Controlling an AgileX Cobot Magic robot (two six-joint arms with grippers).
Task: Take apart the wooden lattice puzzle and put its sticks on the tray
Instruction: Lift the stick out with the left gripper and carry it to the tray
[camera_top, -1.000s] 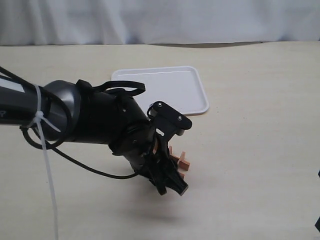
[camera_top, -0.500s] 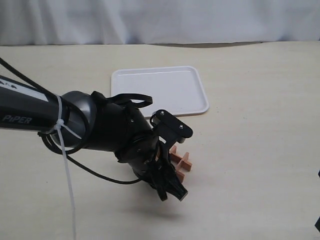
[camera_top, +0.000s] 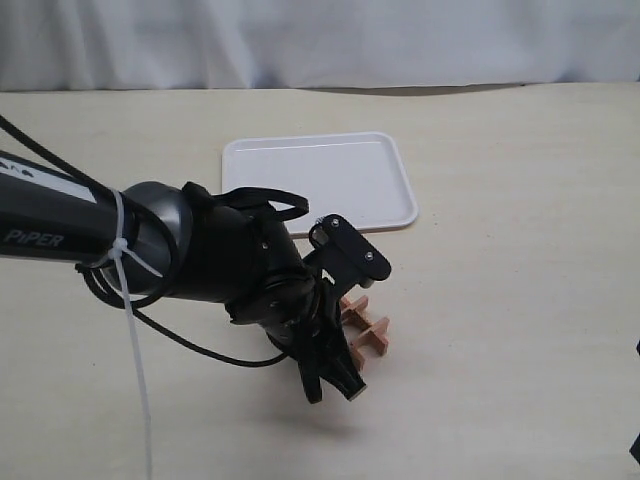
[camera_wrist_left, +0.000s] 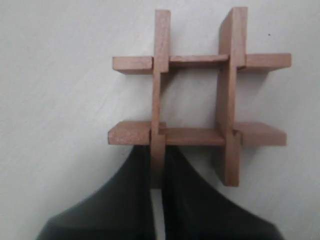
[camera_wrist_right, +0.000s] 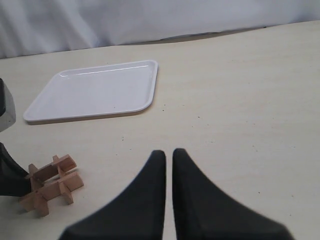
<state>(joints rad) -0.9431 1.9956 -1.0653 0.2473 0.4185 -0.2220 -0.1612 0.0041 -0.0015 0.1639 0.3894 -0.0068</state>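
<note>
one word, "piper", marks the left arm (camera_top: 40, 215), bent down beside the tray (camera_top: 320, 175); left gripper (camera_wrist_left: 158, 162) pinches one stick (camera_wrist_left: 161, 75) of the wooden lattice puzzle (camera_wrist_left: 195, 136), near the tray; right gripper (camera_wrist_right: 168, 155) closed.

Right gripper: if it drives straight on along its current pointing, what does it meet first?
Probably just bare table: the right gripper points past the tray and the puzzle, both off to one side. Depth is unclear.
</note>
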